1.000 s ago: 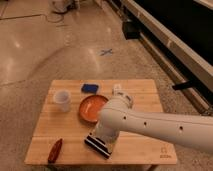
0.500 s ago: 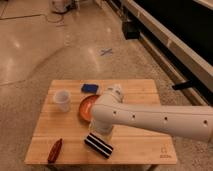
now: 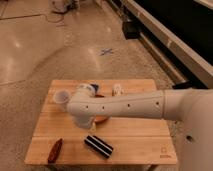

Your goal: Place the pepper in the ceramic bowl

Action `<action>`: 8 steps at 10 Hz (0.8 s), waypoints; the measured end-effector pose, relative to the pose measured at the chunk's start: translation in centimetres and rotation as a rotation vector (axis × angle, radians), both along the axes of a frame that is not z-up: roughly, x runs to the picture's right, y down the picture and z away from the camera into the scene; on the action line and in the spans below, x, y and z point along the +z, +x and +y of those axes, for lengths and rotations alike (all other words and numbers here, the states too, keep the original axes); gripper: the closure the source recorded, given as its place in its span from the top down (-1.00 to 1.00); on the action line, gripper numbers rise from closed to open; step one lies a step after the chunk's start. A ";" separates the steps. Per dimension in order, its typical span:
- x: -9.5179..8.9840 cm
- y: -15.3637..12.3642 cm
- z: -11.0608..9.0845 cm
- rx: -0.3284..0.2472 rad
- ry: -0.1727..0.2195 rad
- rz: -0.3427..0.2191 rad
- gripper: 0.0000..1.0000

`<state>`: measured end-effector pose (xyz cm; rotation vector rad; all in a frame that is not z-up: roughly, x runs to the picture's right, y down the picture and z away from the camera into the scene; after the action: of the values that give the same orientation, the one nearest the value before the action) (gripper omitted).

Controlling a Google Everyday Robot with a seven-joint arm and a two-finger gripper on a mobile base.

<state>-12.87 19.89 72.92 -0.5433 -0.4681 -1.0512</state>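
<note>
The pepper (image 3: 55, 150) is a slim dark red object lying near the front left corner of the wooden table (image 3: 140, 140). The ceramic bowl (image 3: 101, 120) is orange and sits mid-table. My white arm covers most of it, so only slivers of it show. My arm reaches in from the right across the table. The gripper (image 3: 88, 125) hangs at its left end, over the bowl's front left side. It is to the right of and behind the pepper, well apart from it.
A black-and-white striped block (image 3: 98, 146) lies in front of the bowl. A translucent white cup (image 3: 61, 97) stands at the back left. A blue object (image 3: 93, 87) and a small white object (image 3: 117, 90) sit near the back edge. Shiny floor surrounds the table.
My arm has swung left and back, from above the striped block to over the bowl, hiding most of it. The pepper, cup and block have not moved.
</note>
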 end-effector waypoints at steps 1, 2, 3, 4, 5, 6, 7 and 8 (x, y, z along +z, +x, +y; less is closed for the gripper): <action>0.4 -2.5 0.4 -0.016 -0.016 -0.028 0.30; 0.4 -4.3 0.9 -0.026 -0.033 -0.048 0.30; 0.4 -6.2 1.6 -0.040 -0.050 -0.071 0.30; 0.3 -7.4 2.1 -0.051 -0.059 -0.088 0.30; 0.5 -10.4 3.7 -0.084 -0.077 -0.126 0.30; 0.8 -11.6 4.5 -0.095 -0.084 -0.140 0.30; 1.2 -12.6 5.2 -0.106 -0.085 -0.153 0.30; 1.8 -13.4 5.9 -0.119 -0.083 -0.163 0.30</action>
<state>-26.27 25.79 74.74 -0.5667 -0.6313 -1.1995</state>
